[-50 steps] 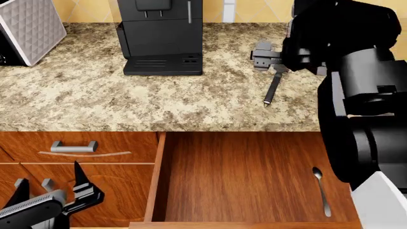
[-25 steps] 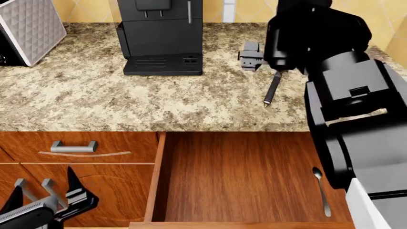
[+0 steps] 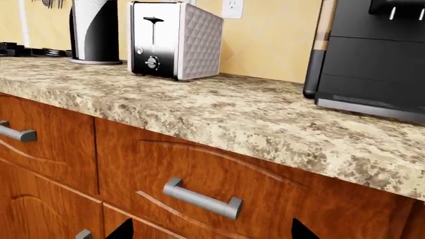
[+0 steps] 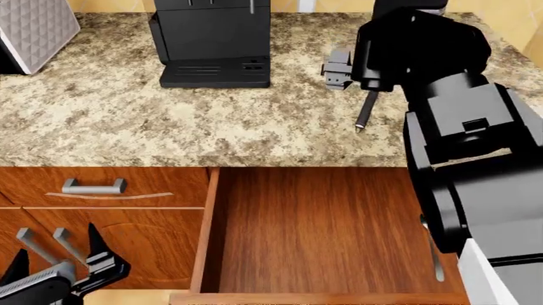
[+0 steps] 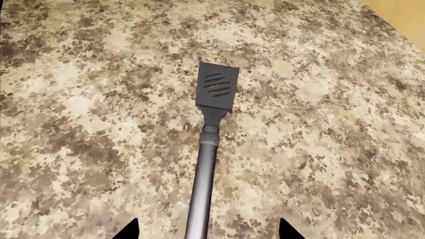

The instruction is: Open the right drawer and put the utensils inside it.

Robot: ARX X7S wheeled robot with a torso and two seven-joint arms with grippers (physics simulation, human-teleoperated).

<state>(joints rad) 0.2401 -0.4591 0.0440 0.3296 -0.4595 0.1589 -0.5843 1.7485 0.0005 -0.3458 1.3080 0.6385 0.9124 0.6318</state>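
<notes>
Drawer space lies open at lower centre: the right drawer (image 4: 314,235) is pulled out. At lower left the left gripper (image 4: 51,270) is parted, empty. Higher, the spatula (image 5: 207,149) is framed between the right gripper's (image 5: 207,231) spread tips; closing should be centred on the handle.

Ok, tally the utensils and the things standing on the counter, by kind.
Spatula: 1, on the counter
Spoon: 1, in the open drawer
Toaster: 1
Coffee machine: 1
Black-and-white cylinder by the toaster: 1, kind unclear
Total: 5
</notes>
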